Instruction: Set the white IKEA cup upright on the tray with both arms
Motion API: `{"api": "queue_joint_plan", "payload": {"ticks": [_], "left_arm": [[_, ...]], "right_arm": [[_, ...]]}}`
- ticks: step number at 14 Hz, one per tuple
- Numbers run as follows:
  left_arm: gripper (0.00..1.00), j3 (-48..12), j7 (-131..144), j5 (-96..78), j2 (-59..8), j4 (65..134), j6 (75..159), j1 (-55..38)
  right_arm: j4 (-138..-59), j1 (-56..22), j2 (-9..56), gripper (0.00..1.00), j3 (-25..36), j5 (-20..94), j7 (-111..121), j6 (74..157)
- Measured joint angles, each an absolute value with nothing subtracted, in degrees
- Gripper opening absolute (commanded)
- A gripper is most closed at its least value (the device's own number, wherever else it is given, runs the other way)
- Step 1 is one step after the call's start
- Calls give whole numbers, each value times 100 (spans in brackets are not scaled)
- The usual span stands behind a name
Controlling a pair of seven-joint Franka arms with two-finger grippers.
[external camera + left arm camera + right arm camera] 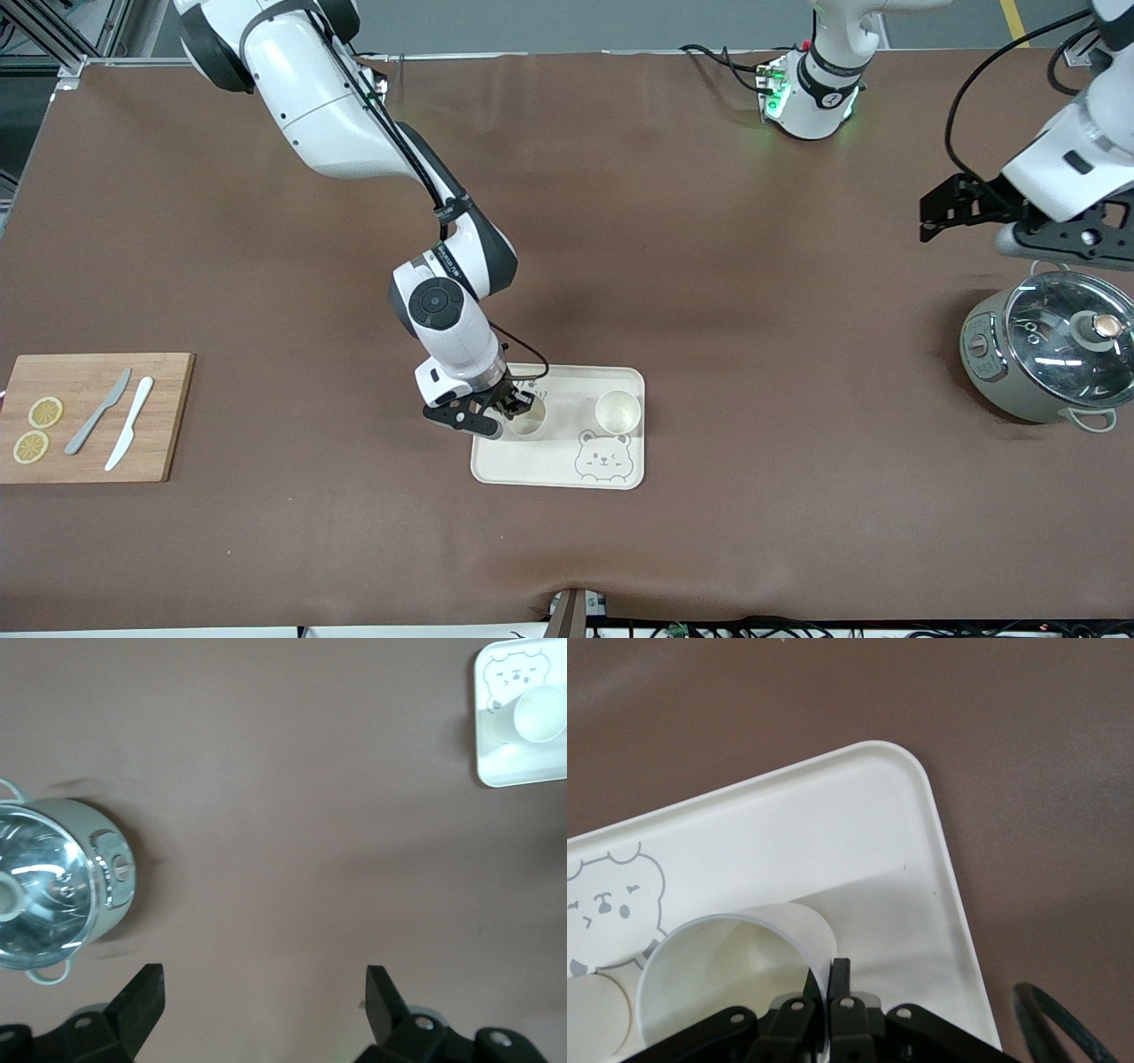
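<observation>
Front view, scanning from the right arm's end of the desk (709, 266) toward the left arm's end: a wooden cutting board (168, 416) is carrying two lemon slices (45, 412) and two knives (97, 412), one grey and one white. Midway along the desk, the tray (567, 474) is holding two white cups, both standing upright. The right hand (514, 409) is clamping the rim of one cup (529, 424), one finger inside and one outside. The second cup (617, 412) is standing free beside it, above the bear drawing (602, 456). The left hand (264, 988) is hanging released, holding nothing, over bare desk beside one lidded cooker pot (1045, 354).
</observation>
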State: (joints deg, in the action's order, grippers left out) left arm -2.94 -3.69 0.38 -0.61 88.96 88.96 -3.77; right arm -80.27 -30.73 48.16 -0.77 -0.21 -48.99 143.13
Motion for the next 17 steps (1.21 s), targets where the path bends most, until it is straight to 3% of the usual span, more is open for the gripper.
{"api": "queue_joint_plan", "payload": {"ticks": [1,3,4,5,7,17], "left_arm": [[100,-229,-430,38,-11,8896,8873,-366],[100,-197,-451,38,52,8896,8855,-356],[100,-199,-451,37,72,8897,8855,-358],[100,-201,-451,37,83,8897,8854,-359],[100,-201,-451,37,91,8897,8851,-360],[100,-203,-451,37,92,8897,8849,-361]], "right_arm": [[-8025,-3073,4817,33,-77,-21,-4899,14314],[-8023,-3075,4826,49,-74,-21,-4902,14313],[-8023,-3075,4831,66,-72,-21,-4903,14313],[-8023,-3075,4834,73,-67,-21,-4903,14314],[-8023,-3076,4835,100,-51,-22,-4904,14314],[-8001,-3083,4835,100,-23,-211,-4904,14316]]}}
